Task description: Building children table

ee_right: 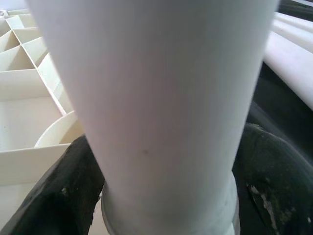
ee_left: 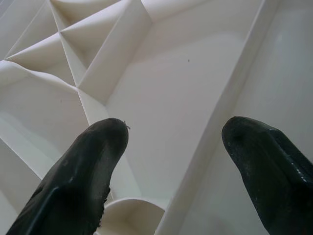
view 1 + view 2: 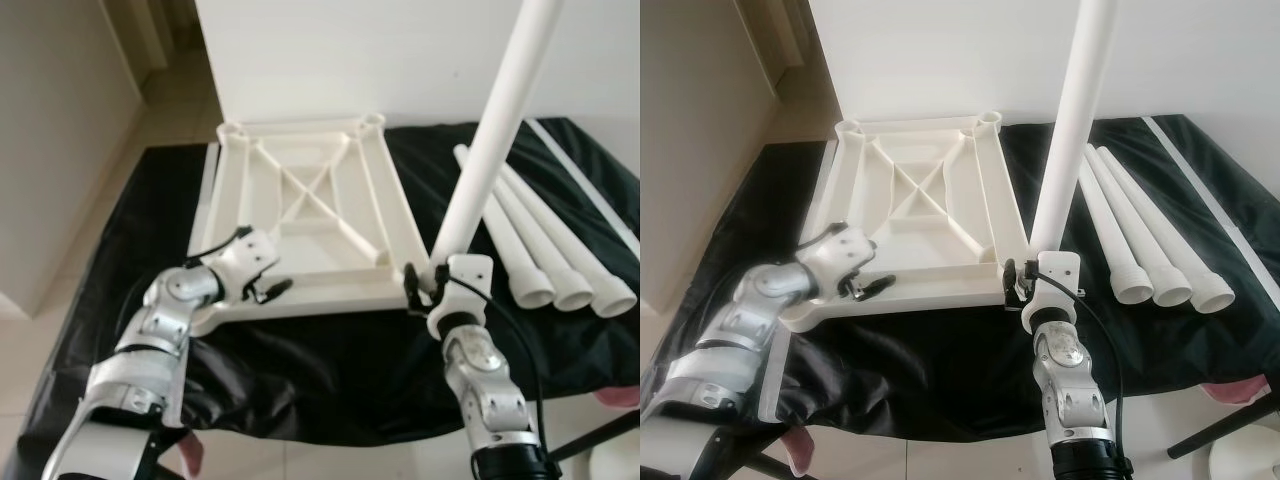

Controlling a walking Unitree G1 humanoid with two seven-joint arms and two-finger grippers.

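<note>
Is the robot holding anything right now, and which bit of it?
Right gripper holds a white table leg near its lower end; left gripper holds nothing.

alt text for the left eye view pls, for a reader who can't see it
The right hand grips a white table leg upright at the near right corner of an upside-down white tabletop on black cloth. The open left hand rests at its near left corner; three more legs lie to the right.

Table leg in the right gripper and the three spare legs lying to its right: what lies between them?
Bare black cloth alone separates the held leg, gripped by the right gripper, from the three spare legs, as the right eye view shows.
</note>
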